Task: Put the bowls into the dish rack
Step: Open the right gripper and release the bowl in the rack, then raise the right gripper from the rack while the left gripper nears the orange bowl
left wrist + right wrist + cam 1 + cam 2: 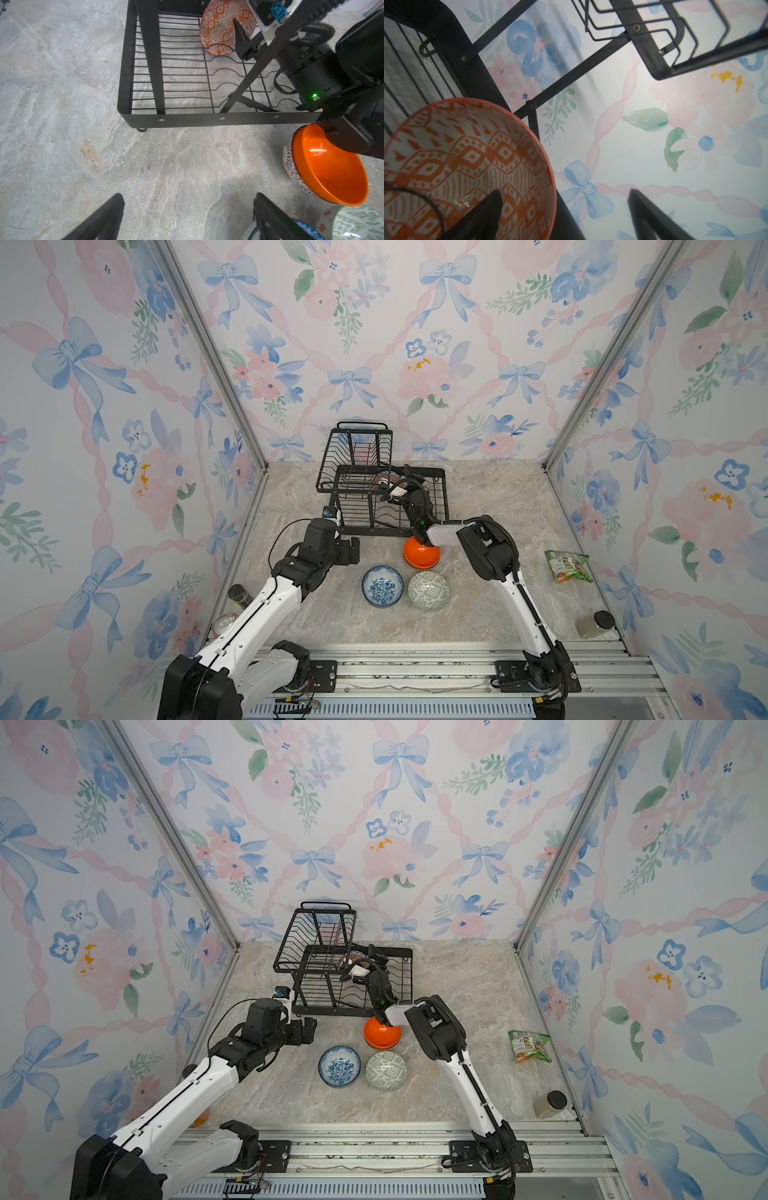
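- Released right gripper (564, 191): jaws wide, one finger inside the patterned bowl (467, 149), which is tilted on edge in the dish rack (207, 120) tray.
- Risk: finger snagging the rim on withdrawal and toppling the bowl.
- Open, empty left gripper (189, 195), near the orange bowl (419, 552) on the table (332, 622).

Black wire dish rack (374, 532): low square slotted tray on the tabletop, with a smaller raised basket tier and handle (358, 448) at its back left.

In the tray we see one red-orange-and-white patterned bowl (220, 31), standing on edge between the wires with its hollow sideways (467, 155).

An orange bowl (420, 558) sits just before the tray's front rim. It appears white with brown lattice (288, 164) on the outside, tilted.

Nearer the front, on the tabletop, are a blue floral bowl (382, 585) and a grey-green geometric bowl (429, 591), both upright, side by side and just apart.
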Controlling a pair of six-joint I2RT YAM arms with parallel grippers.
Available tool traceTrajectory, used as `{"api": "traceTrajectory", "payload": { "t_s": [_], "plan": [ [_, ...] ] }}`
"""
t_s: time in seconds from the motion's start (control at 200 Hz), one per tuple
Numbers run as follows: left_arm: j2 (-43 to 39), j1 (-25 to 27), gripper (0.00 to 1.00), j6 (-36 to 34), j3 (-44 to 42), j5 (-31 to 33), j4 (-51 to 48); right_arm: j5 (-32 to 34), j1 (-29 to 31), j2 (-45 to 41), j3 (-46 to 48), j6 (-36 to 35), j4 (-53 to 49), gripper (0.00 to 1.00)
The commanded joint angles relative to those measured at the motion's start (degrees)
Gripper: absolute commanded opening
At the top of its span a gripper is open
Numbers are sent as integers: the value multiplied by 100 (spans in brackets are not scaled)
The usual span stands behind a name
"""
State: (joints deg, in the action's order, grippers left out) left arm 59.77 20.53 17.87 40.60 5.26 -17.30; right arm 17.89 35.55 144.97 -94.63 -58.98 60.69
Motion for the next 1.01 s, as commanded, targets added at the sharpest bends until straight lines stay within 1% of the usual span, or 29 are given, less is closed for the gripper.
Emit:
{"api": "traceTrajectory", "payload": {
  "t_s": [0.0,0.19,0.5,0.67,0.75,0.875,0.935,1.0],
  "plan": [
    [-85,-51,98,41,-45,-24,25,39,0,-167,279,222,178,100],
    [-84,-59,98,46,-35,-4,27,-103,-73,-565,580,554,-139,97],
    [-84,-67,98,59,-26,-11,29,-596,-267,-1332,1070,1248,-1032,97],
    [-82,-65,98,52,-6,-64,22,-681,-380,-1730,1367,1570,-1367,97],
    [-64,-62,98,24,18,-148,22,-691,-443,-1994,1593,1852,-1467,97],
    [-18,-64,98,-19,57,-254,22,-698,-570,-2523,2126,2518,-1491,97],
    [15,-60,98,-21,60,-312,22,-691,-626,-2845,2316,2829,-1779,97],
    [26,-50,98,-20,76,-343,16,-642,-692,-3264,2449,3259,-2329,97]
  ]
}}
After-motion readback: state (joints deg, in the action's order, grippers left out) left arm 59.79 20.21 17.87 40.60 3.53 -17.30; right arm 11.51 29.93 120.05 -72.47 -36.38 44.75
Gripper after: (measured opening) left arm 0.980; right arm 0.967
